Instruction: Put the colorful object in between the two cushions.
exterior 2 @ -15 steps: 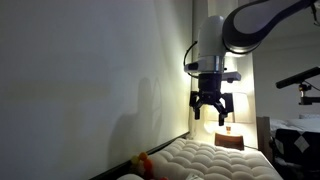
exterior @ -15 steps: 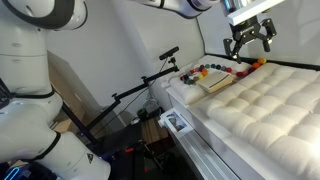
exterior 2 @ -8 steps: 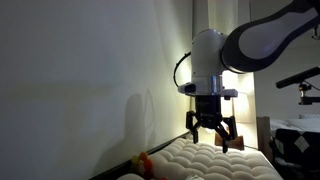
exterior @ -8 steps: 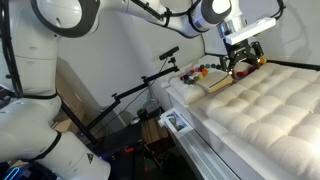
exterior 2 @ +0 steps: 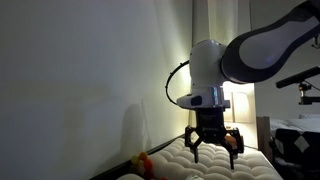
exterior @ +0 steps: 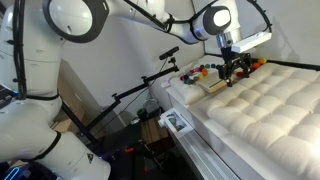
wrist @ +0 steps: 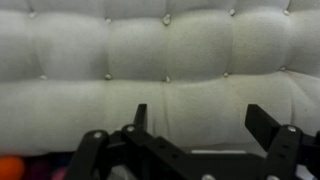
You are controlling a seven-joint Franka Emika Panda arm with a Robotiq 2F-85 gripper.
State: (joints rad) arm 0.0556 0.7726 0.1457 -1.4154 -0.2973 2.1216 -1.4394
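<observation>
Far left in an exterior view, meets the white robot body (exterior: pixel 35 110), bulky and close to the camera. Further right, finds a black jointed stand (exterior: pixel 150 78) rising beside the bed edge, with a small framed card (exterior: pixel 175 122) just below it. Next comes upon the colorful object (exterior: pixel 205 71): a string of red, orange, yellow, green and dark beads, stretched along the far end of the bedding, on or against the smaller flat cushion (exterior: pixel 215 86); cannot tell which. Then arrives at the gripper (exterior: pixel 233 78), pointing down just beside the beads, near the border between the flat cushion and the large tufted cushion (exterior: pixel 270 115). Stands wide open, jaws spread, gripping nothing.

From the low exterior view along the wall, catches an orange bit of the colorful object (exterior 2: pixel 146 162) at the left end of the tufted cushion (exterior 2: pixel 215 170). To its right, shows the gripper (exterior 2: pixel 212 152) low over the quilting, apart from the beads. Cannot tell whether touching the fabric or hanging just above it.

In the wrist view, glimpses the colorful object (wrist: pixel 8 167) as an orange spot in the lower left corner. Rightward, sees the gripper (wrist: pixel 200 112) with black fingers (wrist: pixel 140 115) far apart, and only the tufted cushion (wrist: pixel 160 60) behind them.
</observation>
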